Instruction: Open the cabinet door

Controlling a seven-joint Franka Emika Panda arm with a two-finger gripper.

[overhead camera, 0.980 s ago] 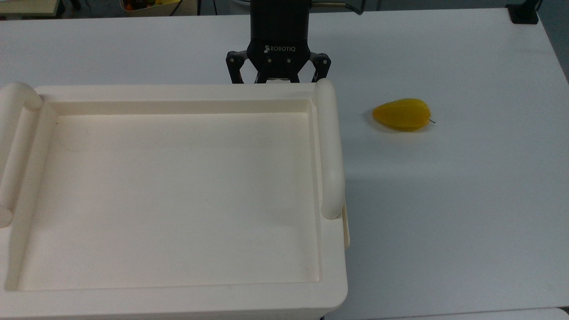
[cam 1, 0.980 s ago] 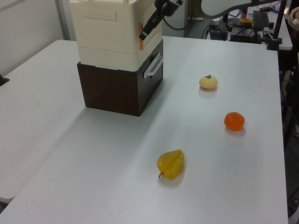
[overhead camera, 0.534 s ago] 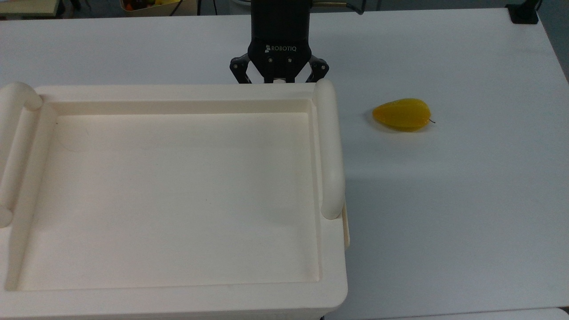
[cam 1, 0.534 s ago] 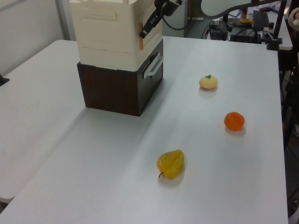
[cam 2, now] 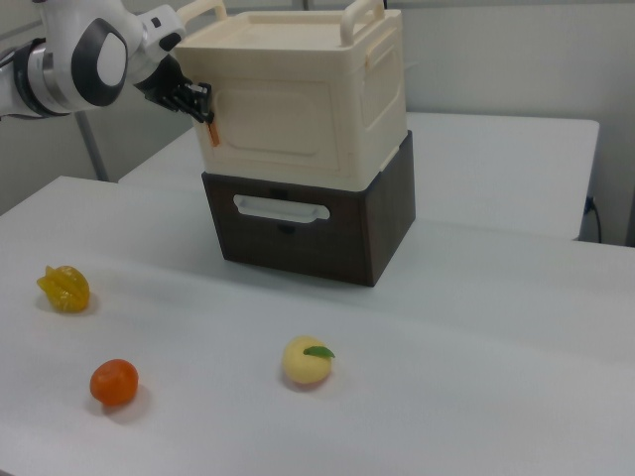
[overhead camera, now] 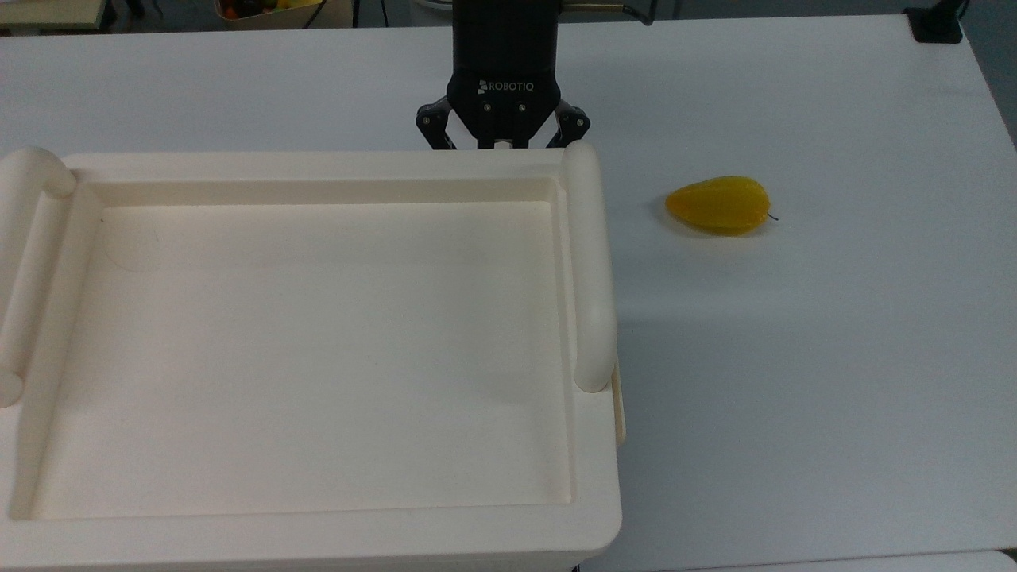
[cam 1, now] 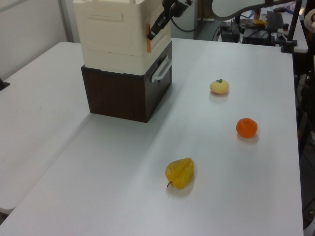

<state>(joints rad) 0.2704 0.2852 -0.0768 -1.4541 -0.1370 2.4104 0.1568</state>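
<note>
One arm reaches in from the right view's left, and its tool (cam 2: 201,102) sits right at the upper front corner of the cabinet (cam 2: 377,69), against a small orange tab (cam 2: 210,129) on that edge. The tool is clenched on the tab. In the top view the tool's black body stands just past the cabinet's far rim, its tip hidden behind that rim.

The cabinet door (cam 2: 273,124) is the flat cream panel on the cabinet's front face, with the orange tab at its edge on the right view's left. It lies flush with the cabinet body and looks closed. On top, the cabinet has a recessed tray with a thick rounded handle (overhead camera: 589,270) along each side.

Under the cream cabinet sits a dark brown base (cam 2: 382,218), and in its front is a drawer with a white handle (cam 2: 281,208). The whole stack stands on the white table (cam 2: 496,327), towards the far edge in the right view.

Three fruits lie on the table in front of the stack, well apart from each other. A pale peach with a green leaf (cam 2: 306,361) is nearest the drawer side. An orange (cam 2: 113,382) lies towards the near edge on the right view's left. A yellow ridged fruit (cam 2: 64,288) lies well in from the table's edges on the right view's left.
</note>
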